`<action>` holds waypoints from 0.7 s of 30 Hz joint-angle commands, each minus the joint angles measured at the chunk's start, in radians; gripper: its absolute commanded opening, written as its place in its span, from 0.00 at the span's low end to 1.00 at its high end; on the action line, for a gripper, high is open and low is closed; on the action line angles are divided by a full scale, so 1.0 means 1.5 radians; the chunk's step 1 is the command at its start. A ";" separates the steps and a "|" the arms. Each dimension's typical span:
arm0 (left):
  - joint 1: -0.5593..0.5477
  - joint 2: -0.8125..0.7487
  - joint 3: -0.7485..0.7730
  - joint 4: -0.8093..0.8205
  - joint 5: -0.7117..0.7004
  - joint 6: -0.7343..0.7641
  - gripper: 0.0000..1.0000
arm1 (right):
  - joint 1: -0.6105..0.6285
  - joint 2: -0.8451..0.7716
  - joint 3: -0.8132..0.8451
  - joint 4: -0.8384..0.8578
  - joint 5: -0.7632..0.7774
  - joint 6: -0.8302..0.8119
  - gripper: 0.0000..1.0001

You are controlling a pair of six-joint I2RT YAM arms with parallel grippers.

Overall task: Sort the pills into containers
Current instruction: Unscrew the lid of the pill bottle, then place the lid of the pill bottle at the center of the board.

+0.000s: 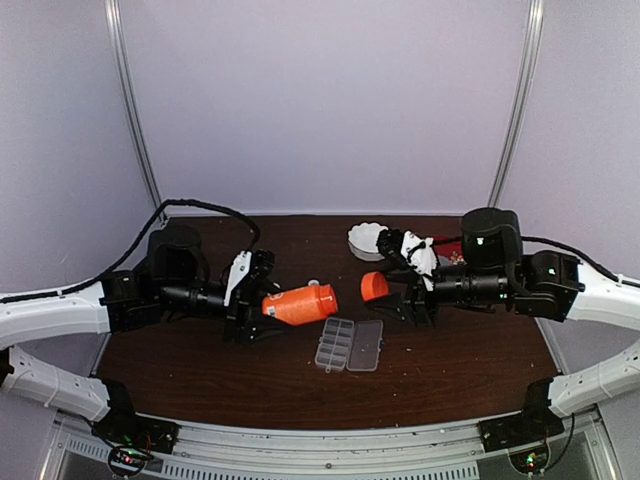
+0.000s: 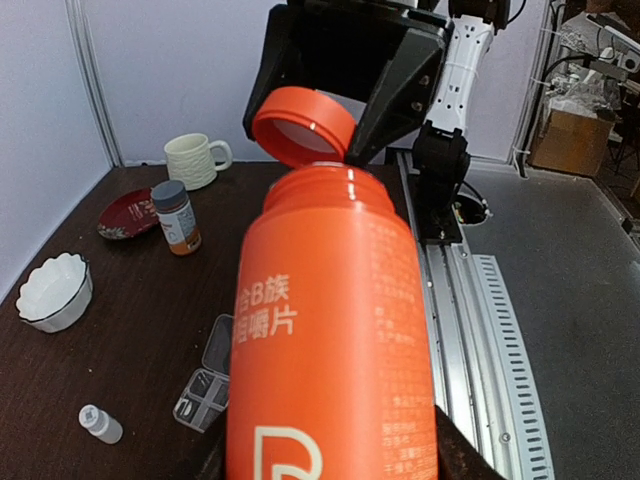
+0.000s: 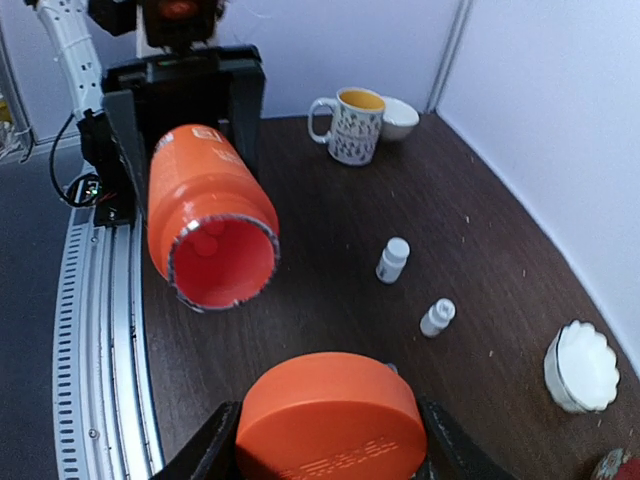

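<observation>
My left gripper [image 1: 272, 305] is shut on an orange bottle [image 1: 301, 303], held on its side above the table with its open mouth [image 3: 223, 262] facing the right arm. In the left wrist view the bottle [image 2: 330, 340] fills the middle, with dark fingers [image 2: 457, 452] at its sides. An orange cap [image 1: 374, 286] sits in my right gripper [image 1: 386, 287], which is shut on it; it looms large [image 3: 330, 420] in the right wrist view. The clear organiser box [image 1: 349, 344] lies open on the table below the bottle's mouth, its containers [image 2: 205, 390] partly visible. No pills show.
A white scalloped bowl [image 1: 367, 240] stands at the back. Two tiny white bottles [image 3: 393, 259] [image 3: 437, 317] stand on the table. A patterned mug [image 3: 352, 125], a cream mug [image 2: 195, 160], a red plate [image 2: 128, 213] and a brown jar [image 2: 176, 217] sit near the edges.
</observation>
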 commanded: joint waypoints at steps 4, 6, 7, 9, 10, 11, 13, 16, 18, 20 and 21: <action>0.002 0.012 0.005 0.036 -0.051 0.000 0.00 | -0.008 -0.011 -0.061 -0.149 0.298 0.306 0.08; 0.003 0.017 0.006 0.036 -0.066 -0.006 0.00 | -0.012 -0.020 -0.094 -0.147 0.337 0.360 0.06; 0.002 0.022 0.010 0.032 -0.079 -0.011 0.00 | -0.016 -0.023 -0.111 -0.142 0.345 0.385 0.06; 0.002 0.032 0.018 0.019 -0.098 -0.016 0.00 | -0.026 -0.026 -0.140 -0.132 0.346 0.430 0.07; 0.002 0.037 0.018 0.017 -0.100 -0.016 0.00 | -0.034 -0.024 -0.152 -0.127 0.345 0.452 0.07; 0.003 0.039 0.015 0.022 -0.100 -0.016 0.00 | -0.041 -0.022 -0.163 -0.122 0.344 0.470 0.07; 0.002 0.040 0.000 0.044 -0.100 -0.016 0.00 | -0.055 -0.004 -0.179 -0.120 0.334 0.497 0.07; -0.002 0.039 -0.023 0.074 -0.120 -0.014 0.00 | -0.085 0.037 -0.200 -0.119 0.303 0.517 0.07; -0.002 0.041 -0.026 0.074 -0.135 -0.013 0.00 | -0.105 0.067 -0.209 -0.119 0.268 0.520 0.07; -0.004 0.041 -0.034 0.081 -0.145 -0.020 0.00 | -0.117 0.095 -0.218 -0.108 0.238 0.522 0.07; -0.004 0.040 -0.039 0.086 -0.150 -0.023 0.00 | -0.119 0.108 -0.223 -0.101 0.224 0.524 0.08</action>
